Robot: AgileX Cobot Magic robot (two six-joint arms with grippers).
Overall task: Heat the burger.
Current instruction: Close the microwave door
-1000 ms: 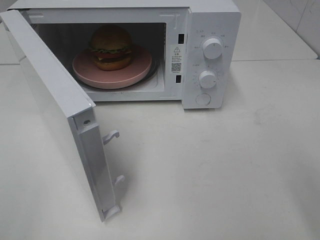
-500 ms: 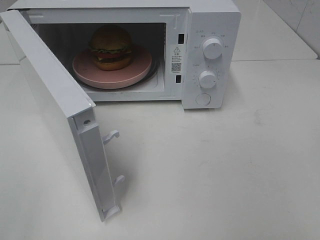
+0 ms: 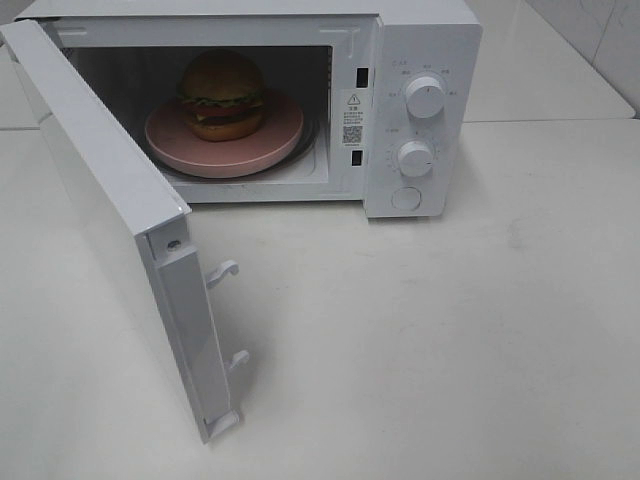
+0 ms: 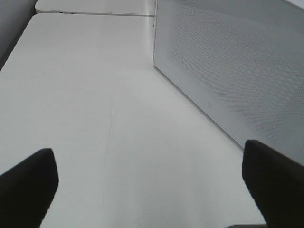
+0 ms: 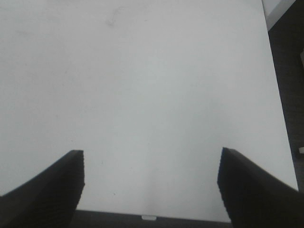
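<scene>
Both end effectors are empty with their jaws spread wide. The left end effector [image 4: 151, 183] hangs over bare counter [image 3: 450, 330] just outside the microwave's door, whose perforated panel fills one side of its wrist view. The right end effector [image 5: 149, 187] is over plain counter, with nothing between its fingers and no part of the microwave in its wrist view. Neither shows in the high view, so both seem to be held back from the microwave's front.

The burger [image 3: 222, 94] is already inside the microwave [image 3: 420, 60], sitting upright on a pink plate [image 3: 270, 140] in the middle of the cavity. The plate's front edge lies close to the cavity opening. By my reading, the loading part of the task is done.

What remains is the rest of the heating. The door [image 3: 100, 200] stands swung far out from the microwave's left side, its latch hooks [image 3: 222, 272] exposed, so it has yet to be pushed shut. After that the controls on the microwave's right-hand panel need setting, namely the upper knob [image 3: 426, 99] and the lower knob [image 3: 414, 158]. The left end effector looks best placed for the door, being right beside its outer face. I would put the task at roughly its midpoint.
</scene>
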